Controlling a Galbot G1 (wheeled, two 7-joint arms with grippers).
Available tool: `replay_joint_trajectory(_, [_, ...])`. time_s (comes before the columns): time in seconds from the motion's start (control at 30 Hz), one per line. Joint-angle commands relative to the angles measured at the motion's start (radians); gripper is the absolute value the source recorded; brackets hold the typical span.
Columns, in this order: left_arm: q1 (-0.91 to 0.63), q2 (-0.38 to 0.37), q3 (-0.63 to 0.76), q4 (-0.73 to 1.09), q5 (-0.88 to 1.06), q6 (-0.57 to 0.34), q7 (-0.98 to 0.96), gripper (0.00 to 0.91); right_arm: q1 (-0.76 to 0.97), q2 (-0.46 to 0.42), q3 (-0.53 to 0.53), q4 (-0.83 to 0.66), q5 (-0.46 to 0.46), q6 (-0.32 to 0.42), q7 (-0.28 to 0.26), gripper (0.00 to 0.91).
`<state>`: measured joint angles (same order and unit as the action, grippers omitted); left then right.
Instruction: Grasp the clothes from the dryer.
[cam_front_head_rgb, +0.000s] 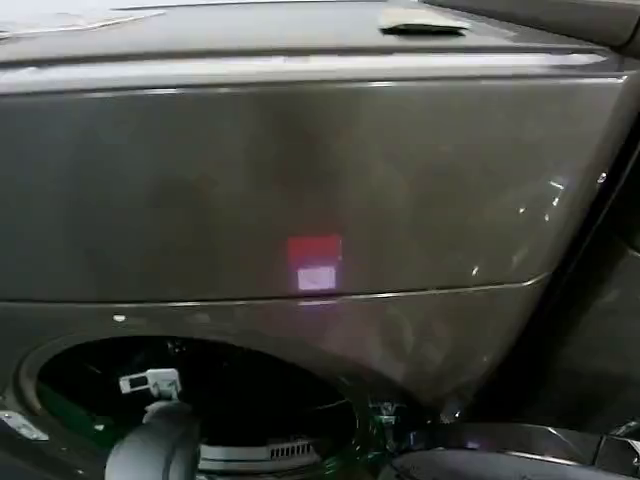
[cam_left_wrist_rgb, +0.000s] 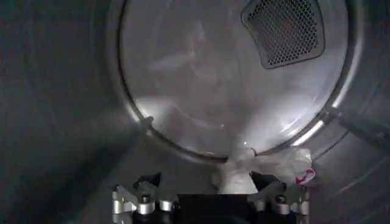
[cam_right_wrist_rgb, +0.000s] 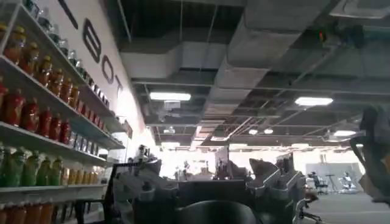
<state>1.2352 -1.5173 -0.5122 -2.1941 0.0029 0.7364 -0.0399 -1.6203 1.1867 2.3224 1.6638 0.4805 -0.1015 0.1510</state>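
Fabric sat bunched between the left gripper's (cam_left_wrist_rgb: 210, 204) fingers deep inside the dryer (cam_front_head_rgb: 300, 180): the clothes (cam_left_wrist_rgb: 244, 173), a small pale wrinkled wad, rose from between the metal fingertips (cam_left_wrist_rgb: 137, 201) and trailed toward the right, lying on the drum floor just before the round rear wall (cam_left_wrist_rgb: 231, 79) with its perforated vent (cam_left_wrist_rgb: 283, 30). From the head view, the left arm (cam_front_head_rgb: 155, 445) reached down through the open porthole (cam_front_head_rgb: 190, 400) at the lower left of the bronze-grey front, elbow outside, wrist out of sight within. The right gripper (cam_right_wrist_rgb: 210, 198) was held apart, pointing upward toward a ceiling and drink shelves (cam_right_wrist_rgb: 42, 122); its fingers were spread.
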Motion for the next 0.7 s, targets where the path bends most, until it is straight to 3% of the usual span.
replay_joint_trajectory(0.03, [-0.217, -0.003, 0.009, 0.289, 0.004, -0.085, -0.004, 0.907, 0.006, -0.002, -0.011, 0.006, -0.006, 0.003, -0.001, 0.907])
replay_joint_trajectory(0.23, [-0.396, -0.011, 0.009, 0.462, 0.007, -0.119, -0.003, 0.907, 0.010, -0.004, -0.017, 0.016, -0.006, 0.002, -0.003, 0.907])
replay_joint_trajectory(0.37, [-0.478, -0.015, 0.007, 0.595, 0.033, -0.209, 0.000, 0.907, 0.011, -0.006, -0.020, 0.011, -0.008, 0.005, -0.003, 0.907])
replay_joint_trajectory(0.7, [-0.673, -0.025, -0.012, 0.863, 0.018, -0.274, 0.043, 0.907, 0.018, -0.010, -0.031, 0.024, -0.009, 0.001, -0.004, 0.907])
